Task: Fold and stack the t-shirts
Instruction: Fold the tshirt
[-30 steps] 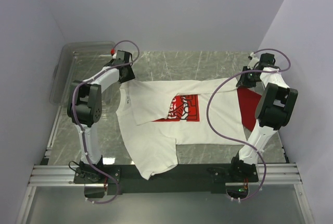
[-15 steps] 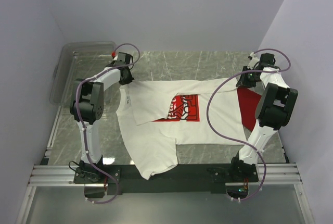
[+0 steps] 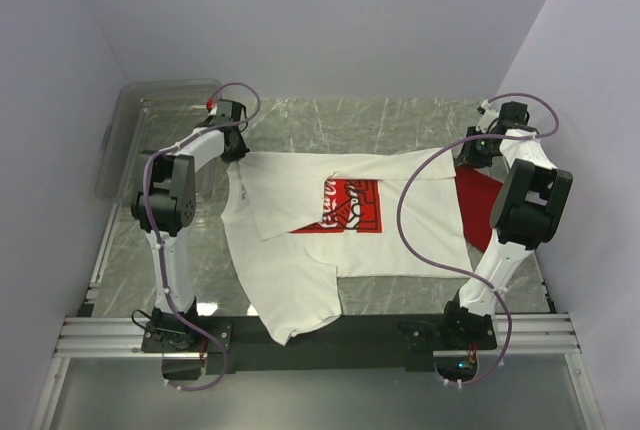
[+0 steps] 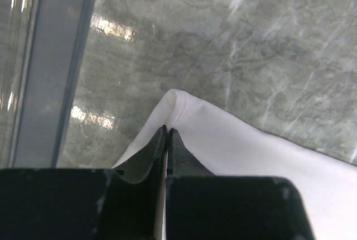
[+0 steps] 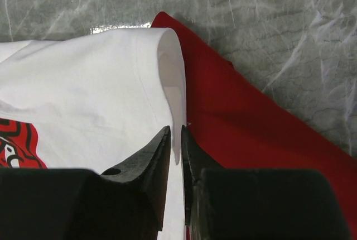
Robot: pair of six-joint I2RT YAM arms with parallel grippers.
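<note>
Left claw (image 4: 167,131) pinched shut on a corner and right claw nearly shut, empty, by another corner of the white t-shirt (image 3: 300,270) spread between them; red t-shirt (image 5: 251,128) right of the right claw. Limp, light cloth: corners likely hold best

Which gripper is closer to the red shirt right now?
Right. The right gripper is just above the white shirt where it overlaps the red shirt; the left gripper holds the white shirt's opposite corner, far from it.
</note>
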